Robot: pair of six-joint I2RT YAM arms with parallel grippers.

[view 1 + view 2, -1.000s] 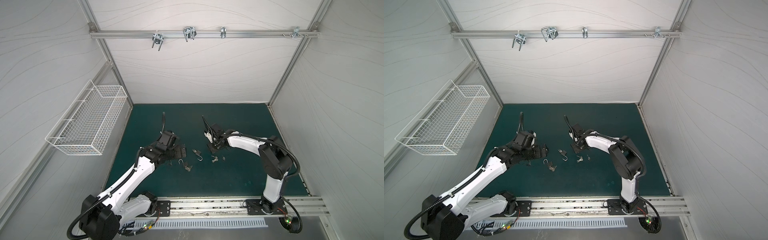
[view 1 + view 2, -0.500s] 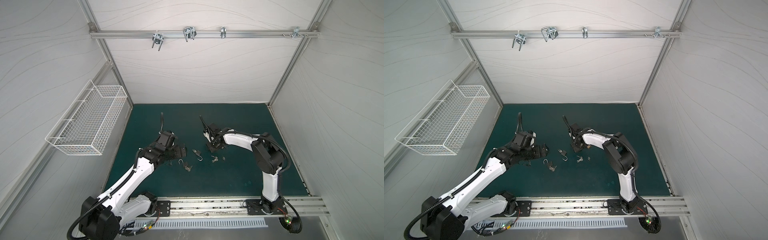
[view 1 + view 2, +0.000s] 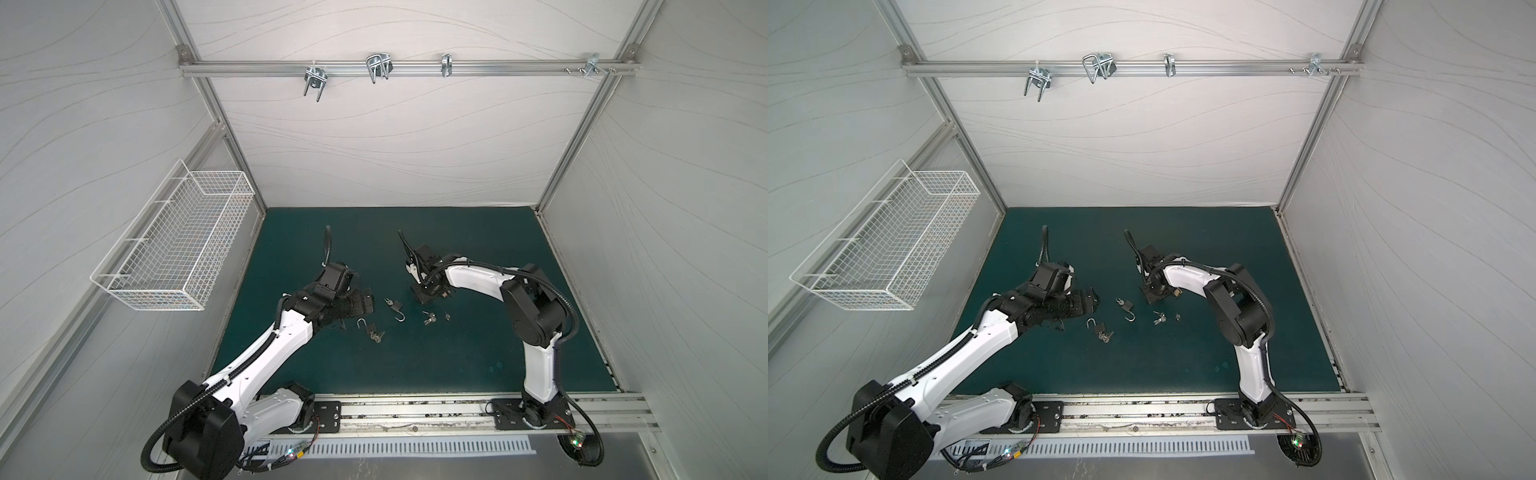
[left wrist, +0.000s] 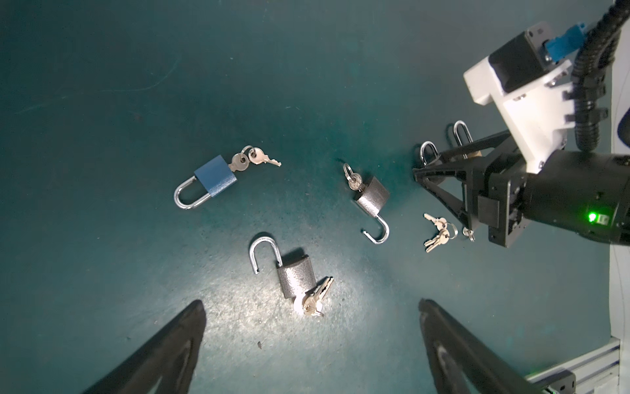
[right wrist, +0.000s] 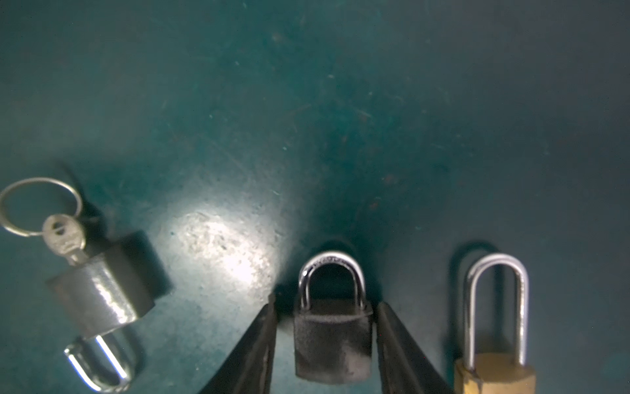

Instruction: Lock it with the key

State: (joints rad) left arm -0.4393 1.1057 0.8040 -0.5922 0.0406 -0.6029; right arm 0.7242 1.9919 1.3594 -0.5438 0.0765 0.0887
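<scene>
Seemingly locked: my right gripper (image 5: pixel 325 303) stands parted around the small dark shut padlock (image 5: pixel 332 341). Next, my wide-open left gripper (image 4: pixel 312 303) should take the open-shackled grey padlock (image 4: pixel 296 278).

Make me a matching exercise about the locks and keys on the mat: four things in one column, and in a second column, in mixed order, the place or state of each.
Things:
A. blue lock
B. black lock
C. brass lock
D. loose keys

Places or states:
1. lying in no lock
2. inside the open right hand
3. key in it, shackle shut
4. just beside the black lock, outside the hand

Pairs: A-3, B-2, C-4, D-1
</scene>
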